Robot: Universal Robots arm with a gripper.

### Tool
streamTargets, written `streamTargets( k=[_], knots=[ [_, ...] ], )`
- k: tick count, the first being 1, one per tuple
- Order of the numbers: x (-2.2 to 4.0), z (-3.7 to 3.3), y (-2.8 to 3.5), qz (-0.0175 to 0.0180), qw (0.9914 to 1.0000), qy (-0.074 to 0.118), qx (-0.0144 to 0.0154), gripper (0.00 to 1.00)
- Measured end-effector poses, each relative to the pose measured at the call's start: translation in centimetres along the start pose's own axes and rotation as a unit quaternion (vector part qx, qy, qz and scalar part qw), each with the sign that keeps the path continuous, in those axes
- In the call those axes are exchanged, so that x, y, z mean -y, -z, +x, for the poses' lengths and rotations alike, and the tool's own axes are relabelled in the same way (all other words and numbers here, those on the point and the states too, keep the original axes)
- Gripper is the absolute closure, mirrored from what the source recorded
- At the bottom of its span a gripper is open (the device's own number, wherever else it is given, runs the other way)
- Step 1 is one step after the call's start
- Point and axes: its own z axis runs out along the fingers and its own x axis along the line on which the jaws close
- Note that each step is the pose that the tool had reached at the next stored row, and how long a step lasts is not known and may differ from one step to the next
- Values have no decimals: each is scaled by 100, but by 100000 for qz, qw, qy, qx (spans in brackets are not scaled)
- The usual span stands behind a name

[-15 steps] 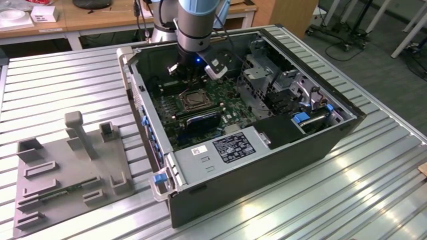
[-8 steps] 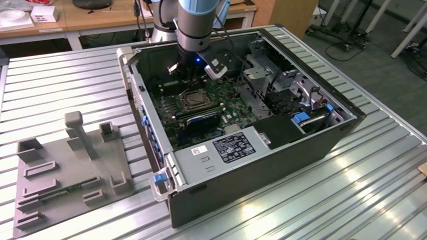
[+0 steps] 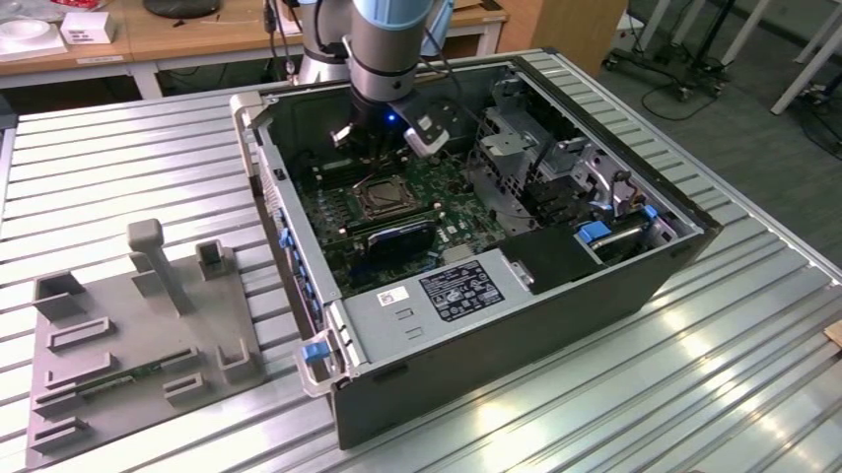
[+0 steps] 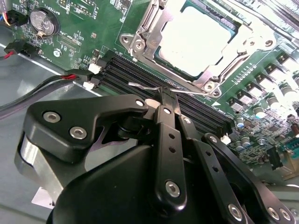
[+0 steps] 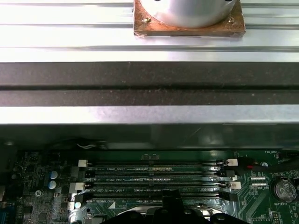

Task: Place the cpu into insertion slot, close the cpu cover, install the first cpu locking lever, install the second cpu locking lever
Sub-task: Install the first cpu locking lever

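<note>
End effector [image 4: 164,99] pinched narrow, tips touching thin wire locking lever [image 4: 140,86] beside memory slots [image 4: 205,112]; cpu [image 4: 201,42] seated in insertion slot [image 3: 383,197], cpu cover [image 4: 148,23] down over its edges.

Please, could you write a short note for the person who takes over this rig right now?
Claw: shut, its tip at the wire lever beside the memory slots.
CPU: seated in the slot, inside the open case.
Cover: lies down around the CPU.
Done: CPU placed, cover closed.
Left: the levers. I cannot tell whether the one at the claw is latched.
</note>
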Motion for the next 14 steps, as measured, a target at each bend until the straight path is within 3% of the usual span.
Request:
streamTargets(
  k=[14],
  knots=[
    [-3, -42, -4, -8, 100000, 0, 3, 89]
  ],
)
